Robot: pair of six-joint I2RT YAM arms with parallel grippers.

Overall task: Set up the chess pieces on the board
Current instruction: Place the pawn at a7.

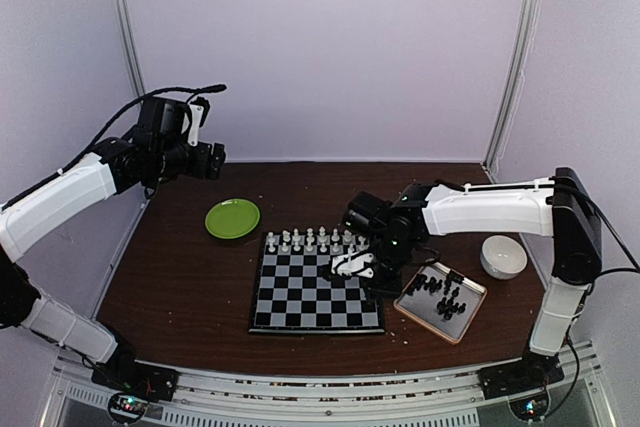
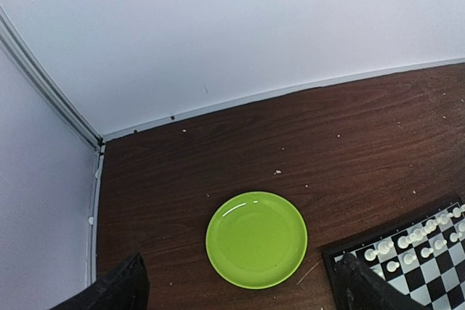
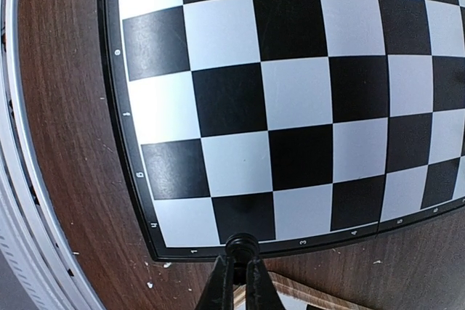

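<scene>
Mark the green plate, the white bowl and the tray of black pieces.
green plate (image 2: 256, 239): left wrist view, bare centre.
white bowl (image 1: 503, 269): top external view, near outer wall.
tray (image 1: 472, 315): top external view, right-hand rim.

- Pale lilac walls (image 1: 320, 47) enclose back and both sides, evenly lit
- Metal corner posts (image 1: 124, 17) rise at left and right
- Dark wood-grain table (image 1: 180, 277), pale crumbs scattered
- Light metal rail (image 1: 300, 397) along its near edge
</scene>
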